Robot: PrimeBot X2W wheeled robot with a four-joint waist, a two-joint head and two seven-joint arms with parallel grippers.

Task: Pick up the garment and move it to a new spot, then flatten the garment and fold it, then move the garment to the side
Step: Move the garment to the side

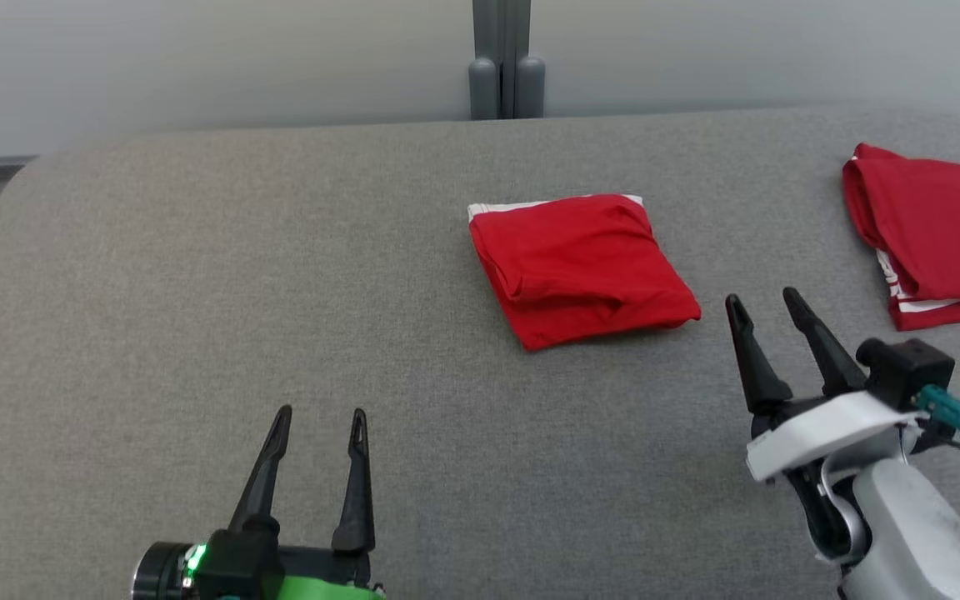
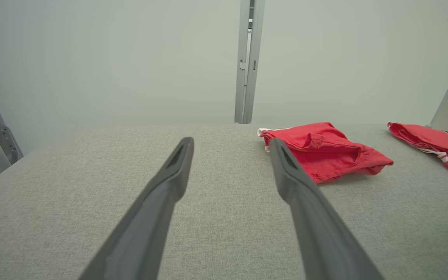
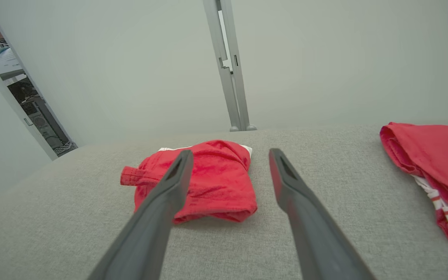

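A red garment with a white edge lies folded in a compact square on the grey surface, a little right of centre. It also lies ahead and to the right in the left wrist view and just beyond the fingertips in the right wrist view. My left gripper stands open near the front edge, well short of the garment and to its left. Close to the garment's lower right corner, my right gripper is open and empty, not touching it.
A second folded red garment with white stripes lies at the far right edge of the surface, also in the right wrist view. A grey post stands behind the surface against a pale wall.
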